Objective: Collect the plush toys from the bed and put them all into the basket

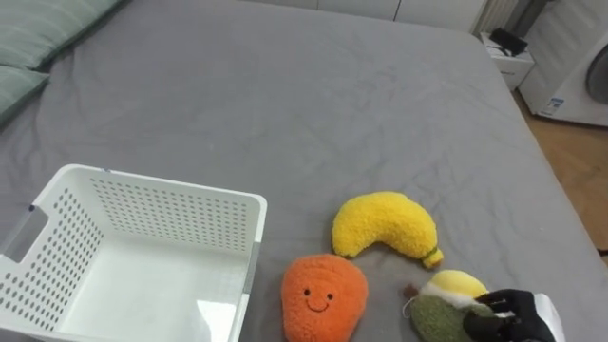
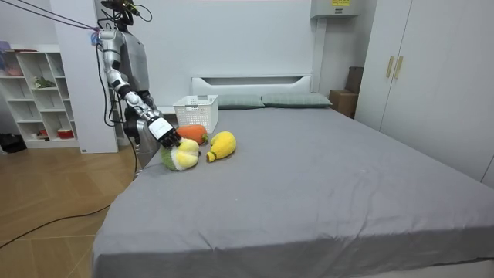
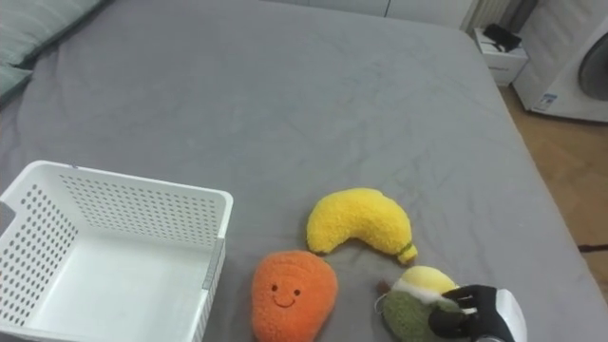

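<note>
Right hand (image 1: 516,314): I see its fingers curled round the green-yellow plush toy (image 1: 439,313).
Green-yellow plush toy: on the bed (image 1: 313,104), well right of the white basket (image 1: 171,185).
Carrot plush (image 1: 323,296), banana plush (image 1: 385,226): between basket and held toy.

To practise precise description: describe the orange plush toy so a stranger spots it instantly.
On the grey bed, a white perforated plastic basket sits at the near left. Just right of it lies the rounded orange plush toy, with a smiling face; its neighbour, a plush banana, is plain yellow.
</note>
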Robot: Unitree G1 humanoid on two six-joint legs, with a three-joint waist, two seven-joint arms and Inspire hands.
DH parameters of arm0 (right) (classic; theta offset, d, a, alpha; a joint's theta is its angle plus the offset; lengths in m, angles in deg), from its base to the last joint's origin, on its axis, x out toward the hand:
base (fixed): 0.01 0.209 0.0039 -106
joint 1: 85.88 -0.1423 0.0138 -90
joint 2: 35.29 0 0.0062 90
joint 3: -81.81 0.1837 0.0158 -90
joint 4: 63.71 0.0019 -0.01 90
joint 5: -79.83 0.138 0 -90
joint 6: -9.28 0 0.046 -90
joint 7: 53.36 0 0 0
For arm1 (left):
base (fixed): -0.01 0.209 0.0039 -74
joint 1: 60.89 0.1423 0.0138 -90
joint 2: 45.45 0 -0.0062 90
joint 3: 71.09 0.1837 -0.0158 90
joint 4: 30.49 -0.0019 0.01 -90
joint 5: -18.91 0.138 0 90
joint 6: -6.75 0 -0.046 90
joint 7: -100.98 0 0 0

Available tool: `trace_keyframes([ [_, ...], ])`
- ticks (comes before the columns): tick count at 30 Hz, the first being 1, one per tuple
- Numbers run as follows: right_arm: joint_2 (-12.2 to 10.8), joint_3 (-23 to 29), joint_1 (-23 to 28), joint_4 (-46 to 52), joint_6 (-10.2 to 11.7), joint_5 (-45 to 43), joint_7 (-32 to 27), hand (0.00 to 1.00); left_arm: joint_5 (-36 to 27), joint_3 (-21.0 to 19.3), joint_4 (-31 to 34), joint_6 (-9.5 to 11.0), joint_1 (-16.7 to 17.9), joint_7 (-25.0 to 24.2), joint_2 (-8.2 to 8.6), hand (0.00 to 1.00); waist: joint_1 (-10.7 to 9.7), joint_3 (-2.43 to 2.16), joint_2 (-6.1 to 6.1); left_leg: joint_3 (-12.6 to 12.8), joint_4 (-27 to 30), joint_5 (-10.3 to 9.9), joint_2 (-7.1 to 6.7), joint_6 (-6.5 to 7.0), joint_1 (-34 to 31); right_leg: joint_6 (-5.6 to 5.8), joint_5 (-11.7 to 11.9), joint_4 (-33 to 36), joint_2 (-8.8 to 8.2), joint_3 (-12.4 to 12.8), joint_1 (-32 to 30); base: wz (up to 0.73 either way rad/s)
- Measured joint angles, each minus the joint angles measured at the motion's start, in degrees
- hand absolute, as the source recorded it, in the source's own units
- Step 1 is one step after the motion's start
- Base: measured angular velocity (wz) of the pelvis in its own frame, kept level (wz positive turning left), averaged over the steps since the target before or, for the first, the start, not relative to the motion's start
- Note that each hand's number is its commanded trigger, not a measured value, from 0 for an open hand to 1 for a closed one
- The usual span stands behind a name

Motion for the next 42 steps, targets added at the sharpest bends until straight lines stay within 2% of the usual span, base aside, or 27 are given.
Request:
trace_keyframes([
  [14, 0.1, 0.2, -0.2, -0.1, 0.3, -2.1, -0.1, 1.0, 0.8, -0.1, 0.1, 0.6, -0.5, -0.1, -0.59, 0.0, -0.3, 0.0, -0.24, -0.7, 0.3, 0.0, -0.15, 0.01, -0.1, 0.0, 0.0, 0.0, -0.08, -0.4, 0.2, 0.01],
  [21, 0.1, 0.3, -0.3, 0.9, 0.2, -2.1, 0.0, 1.0, 0.9, -1.8, 0.0, 0.6, -1.1, -1.1, -0.65, 0.0, -0.2, -0.02, -0.23, -0.8, 0.3, 0.0, -0.16, 0.01, -0.1, 0.01, 0.0, 0.0, -0.1, -0.4, 0.2, 0.0],
  [26, 0.2, 0.3, 0.1, 7.5, -0.5, -2.0, 1.7, 1.0, 0.6, -1.8, 0.2, 0.6, -1.1, -1.1, -0.7, 0.0, -0.5, -0.1, -0.19, -0.7, 0.3, 0.0, -0.19, 0.02, -0.5, 0.02, 0.0, -0.1, -0.11, -0.4, -0.1, 0.0],
  [36, 0.3, -0.1, 2.1, 26.6, -1.0, -1.8, 3.9, 1.0, -0.1, -1.8, 0.7, 0.3, -1.3, -1.1, -0.43, 0.0, -0.2, -0.36, 0.66, -0.5, 0.2, 0.0, -0.17, 0.02, -0.7, 0.02, 0.0, 0.0, -0.06, -0.1, -0.7, -0.01],
  [42, 0.5, -0.1, 4.8, 36.5, -2.6, -1.9, 5.3, 1.0, -0.1, -1.8, 0.8, 0.2, -0.9, -1.1, -0.12, 0.0, -0.3, -0.55, 0.0, -0.4, 0.3, 0.0, -0.18, 0.02, -1.0, 0.02, 0.0, 0.1, -0.07, -0.1, -0.9, 0.0],
])
